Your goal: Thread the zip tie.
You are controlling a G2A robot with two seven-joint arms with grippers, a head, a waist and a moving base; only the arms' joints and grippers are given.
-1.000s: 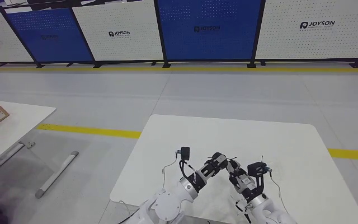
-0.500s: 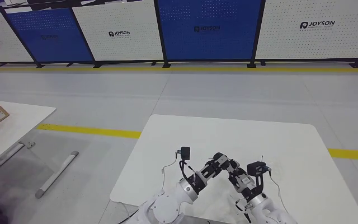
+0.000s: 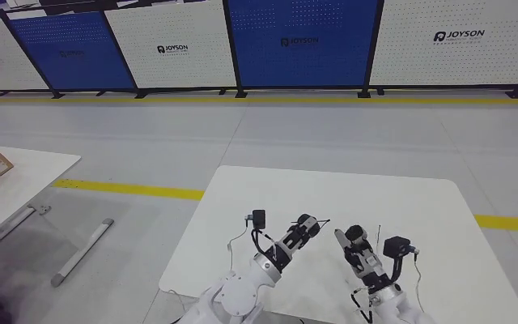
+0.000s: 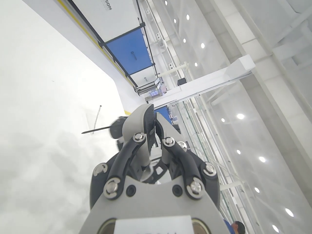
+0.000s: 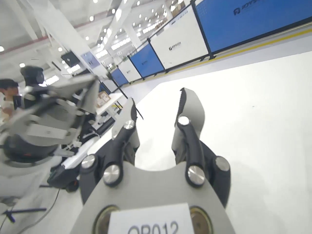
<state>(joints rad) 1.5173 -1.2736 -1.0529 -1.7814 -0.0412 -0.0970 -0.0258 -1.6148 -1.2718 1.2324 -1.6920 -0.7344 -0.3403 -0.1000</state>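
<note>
My left gripper (image 3: pixel 306 222) hovers over the near middle of the white table (image 3: pixel 324 190). It is shut on a thin black zip tie (image 3: pixel 320 220), whose free end sticks out sideways toward the other arm. In the left wrist view the fingertips (image 4: pixel 152 119) are pressed together and the tie's pointed tail (image 4: pixel 95 130) pokes out past them. My right gripper (image 3: pixel 341 236) sits a short way to the right, open with nothing between its fingers (image 5: pixel 190 103). A second dark zip tie (image 3: pixel 379 234) lies flat on the table (image 4: pixel 36 62) beside the right arm.
The table's far half is bare white surface. Its near edge runs just below both arms. Another white table (image 3: pixel 32 174) stands off to the left across the floor, and blue and white fence panels (image 3: pixel 303 40) close the back.
The two grippers were close together, tip to tip. They have now drawn apart: the left moved slightly left with the black tie, and the right swung away to the right.
</note>
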